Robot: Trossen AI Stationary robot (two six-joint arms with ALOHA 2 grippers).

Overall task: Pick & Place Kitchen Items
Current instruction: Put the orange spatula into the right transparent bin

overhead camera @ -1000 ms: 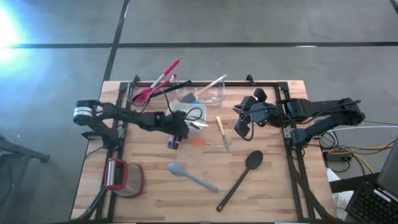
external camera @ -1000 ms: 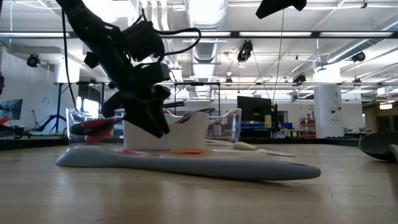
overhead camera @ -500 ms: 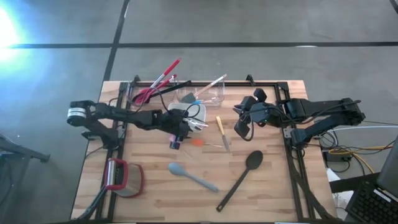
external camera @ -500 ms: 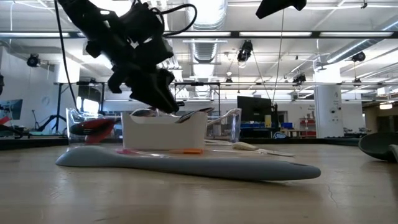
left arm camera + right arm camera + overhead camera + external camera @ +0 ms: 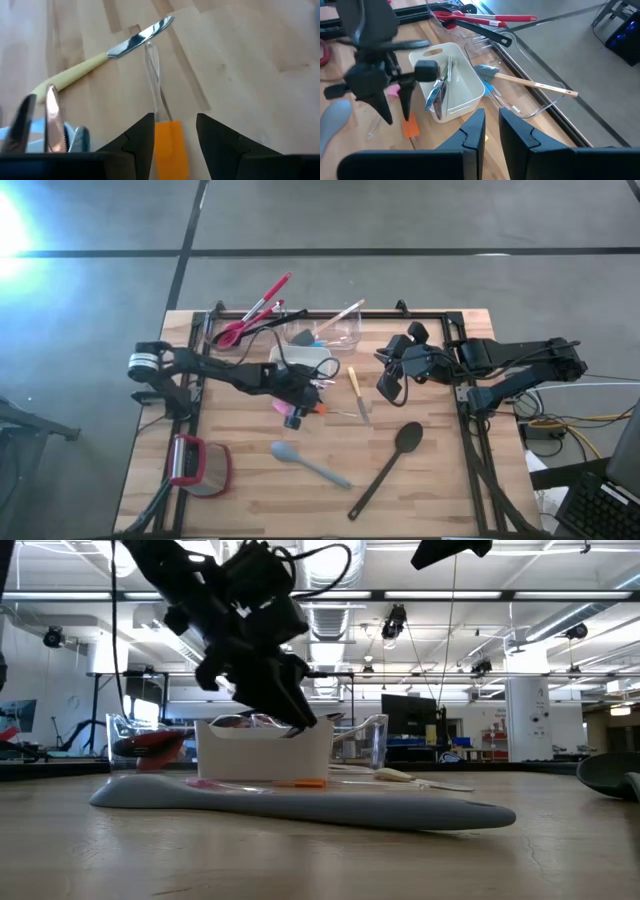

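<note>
Wooden plank table [image 5: 240,500] edged by a black frame [image 5: 478,470], set on grey concrete floor [image 5: 420,220] crossed by dark lines. Behind, an open hall: white ceiling ducts [image 5: 330,560], strip lights [image 5: 560,615], a dark monitor [image 5: 408,712], a white pillar [image 5: 525,720].

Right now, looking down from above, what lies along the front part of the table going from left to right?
Red-and-grey gadget → grey-blue spatula → black spoon.
</note>
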